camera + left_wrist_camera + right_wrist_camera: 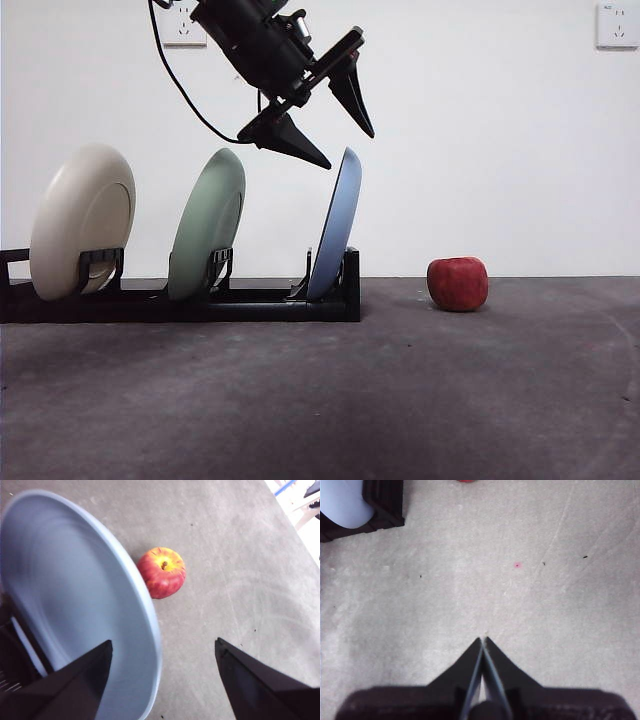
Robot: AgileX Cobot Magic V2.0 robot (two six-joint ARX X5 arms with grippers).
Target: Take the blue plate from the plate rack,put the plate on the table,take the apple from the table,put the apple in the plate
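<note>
Left tool (350,145) hangs spread over blue plate (335,225) rim, plate upright in rack (250,298). Right tool (483,641) pressed together above bench (400,400). Apple (458,283) sits near rack.

The front camera is sitting low, looking level across the table (400,400) at the plate rack (200,300) side-on. The left wrist camera is looking steeply down from close above the rack's blue plate (75,590), sharing that plate (336,225) and the apple (161,572) with the front view. The right wrist camera is looking down near the rack's end (382,502).
</note>
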